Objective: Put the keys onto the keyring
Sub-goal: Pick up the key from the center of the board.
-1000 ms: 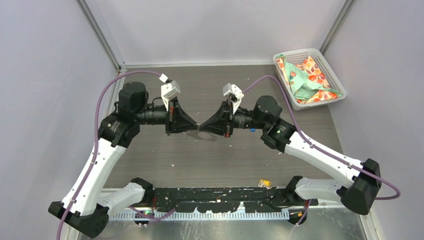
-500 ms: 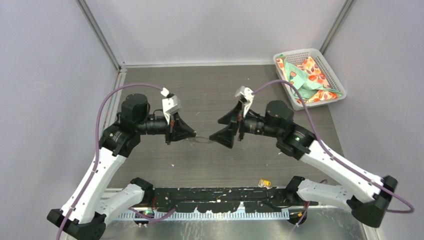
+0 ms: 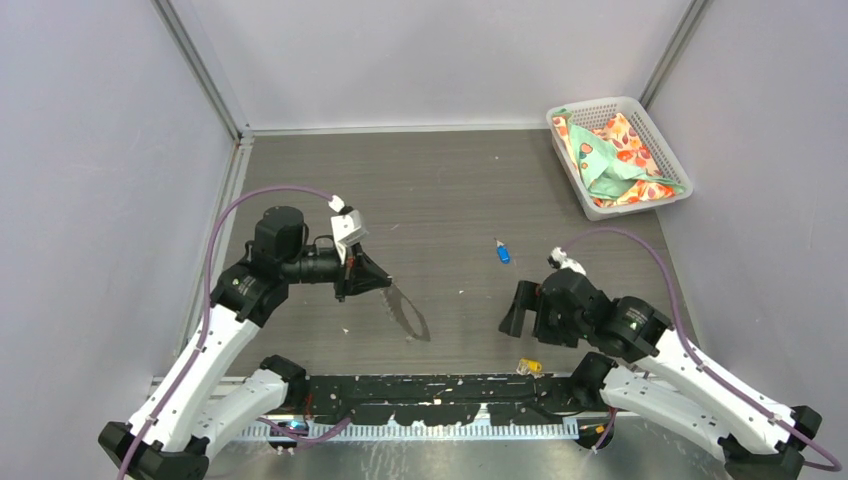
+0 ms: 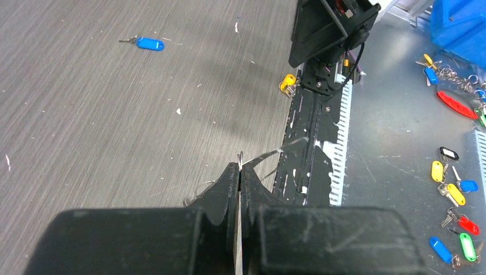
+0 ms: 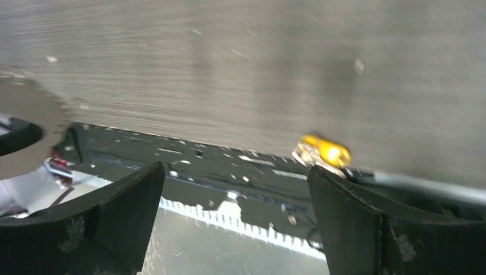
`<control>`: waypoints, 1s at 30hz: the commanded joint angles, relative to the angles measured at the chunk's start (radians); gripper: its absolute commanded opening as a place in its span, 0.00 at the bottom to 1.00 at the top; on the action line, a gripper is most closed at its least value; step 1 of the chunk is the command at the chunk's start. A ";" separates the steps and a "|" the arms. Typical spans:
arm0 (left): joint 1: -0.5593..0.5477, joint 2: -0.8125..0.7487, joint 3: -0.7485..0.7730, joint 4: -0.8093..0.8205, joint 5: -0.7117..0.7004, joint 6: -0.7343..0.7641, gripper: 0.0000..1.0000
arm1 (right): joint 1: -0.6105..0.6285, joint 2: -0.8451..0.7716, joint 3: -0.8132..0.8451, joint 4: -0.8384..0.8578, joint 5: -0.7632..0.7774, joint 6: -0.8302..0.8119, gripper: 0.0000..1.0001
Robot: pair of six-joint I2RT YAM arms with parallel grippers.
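Observation:
My left gripper (image 3: 386, 285) is shut on the keyring (image 3: 408, 314), a thin grey loop that trails from the fingertips toward the near edge. In the left wrist view the fingers (image 4: 239, 169) are pressed together with the keyring's wire (image 4: 279, 150) sticking out. The blue key (image 3: 502, 252) lies alone on the table, also seen as the blue key (image 4: 148, 43). The yellow key (image 3: 528, 366) rests at the near table edge, by the black base rail. My right gripper (image 3: 522, 318) hangs open and empty just above it; the yellow key (image 5: 324, 152) shows beside its right finger (image 5: 355, 217).
A white basket (image 3: 575, 107) holding patterned cloth stands at the far right corner. The black base rail (image 3: 440, 395) runs along the near edge. Several coloured key tags (image 4: 453, 189) lie on the metal surface beyond the rail.
The right gripper opened and pulled back from the centre to the near right. The left gripper moved down, still pinching the keyring. The blue key now shows on the table.

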 commanded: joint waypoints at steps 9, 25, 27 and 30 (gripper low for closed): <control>-0.001 -0.032 0.014 0.118 -0.002 -0.053 0.00 | 0.000 0.072 -0.093 -0.185 -0.042 0.213 0.82; -0.001 -0.036 0.048 0.116 -0.003 -0.074 0.00 | 0.001 0.266 -0.270 0.164 -0.022 0.188 0.49; -0.001 -0.037 0.053 0.120 -0.002 -0.080 0.00 | 0.001 0.254 -0.287 0.157 -0.018 0.199 0.49; -0.001 -0.037 0.055 0.123 -0.002 -0.079 0.00 | 0.003 0.248 -0.301 0.138 -0.029 0.211 0.49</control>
